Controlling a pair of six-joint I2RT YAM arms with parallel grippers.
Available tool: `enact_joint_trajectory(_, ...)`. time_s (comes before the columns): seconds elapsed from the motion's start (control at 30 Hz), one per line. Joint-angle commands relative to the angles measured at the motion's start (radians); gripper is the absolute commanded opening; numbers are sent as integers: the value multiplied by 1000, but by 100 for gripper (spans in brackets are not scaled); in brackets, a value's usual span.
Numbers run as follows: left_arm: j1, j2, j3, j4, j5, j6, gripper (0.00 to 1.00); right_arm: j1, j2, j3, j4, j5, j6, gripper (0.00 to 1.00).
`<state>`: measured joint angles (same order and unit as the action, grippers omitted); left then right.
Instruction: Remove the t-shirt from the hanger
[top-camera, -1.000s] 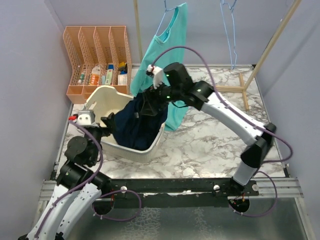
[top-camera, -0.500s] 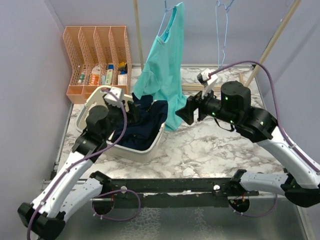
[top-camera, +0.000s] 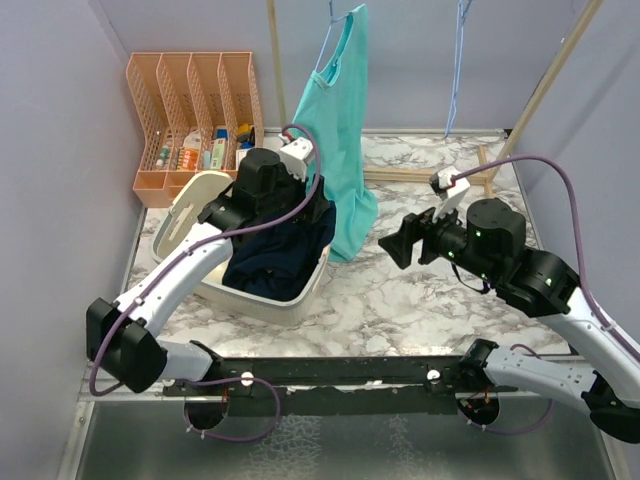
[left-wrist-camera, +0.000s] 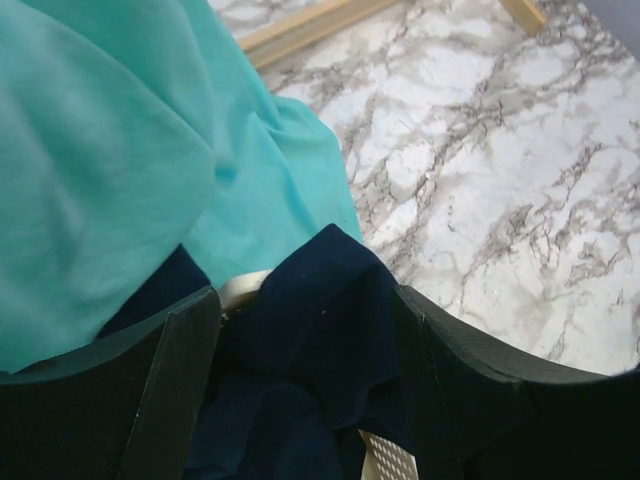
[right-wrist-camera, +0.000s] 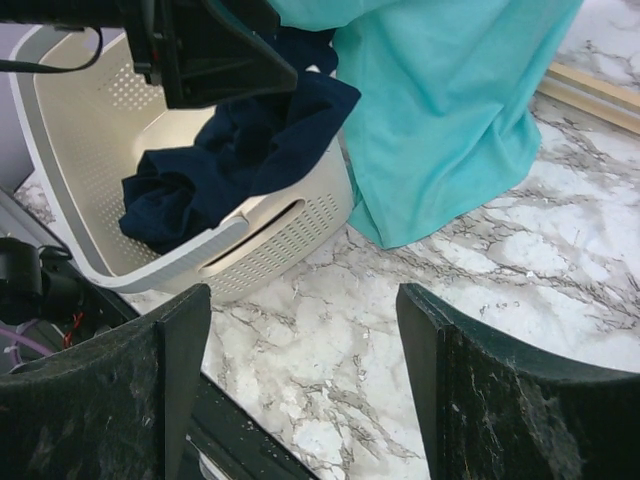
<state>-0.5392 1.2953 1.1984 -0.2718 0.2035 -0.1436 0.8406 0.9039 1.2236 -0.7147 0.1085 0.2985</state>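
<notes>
Up top, the fixed camera looks down from six o'clock toward twelve over the whole table (top-camera: 420, 290), while the left wrist hangs tight over the teal t-shirt (left-wrist-camera: 90, 180) and navy cloth (left-wrist-camera: 320, 310), and the right wrist, farther back at three o'clock, shares both plus the basket (right-wrist-camera: 90, 110).

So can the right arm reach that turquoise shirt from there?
Probably yes: the right gripper is open and faces the lower edge of the t-shirt, with only table surface between them.

Marble table (top-camera: 420, 300) holds white basket (top-camera: 265, 300), orange organizer (top-camera: 190, 90).
</notes>
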Motion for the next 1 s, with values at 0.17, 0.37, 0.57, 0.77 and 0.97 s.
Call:
enact_joint_trajectory(0.17, -115, 138, 128, -166, -62, 67, 71, 0, -87, -59, -30, 92, 41, 74)
enact_joint_trajectory(0.37, -159, 176, 147, -218, -180, 87, 53, 0, -100, -67, -34, 108, 42, 74)
enact_joint_trajectory(0.57, -160, 159, 127, -229, -249, 73, 5, 0, -104, -78, -21, 119, 41, 74)
enact_joint_trajectory(0.77, -159, 97, 94, -172, -217, 42, 0, 0, -83, -86, -6, 114, 39, 74)
enact_joint_trajectory(0.97, -159, 32, 73, -186, -311, 27, 0, 0, -69, -78, -8, 112, 32, 74)
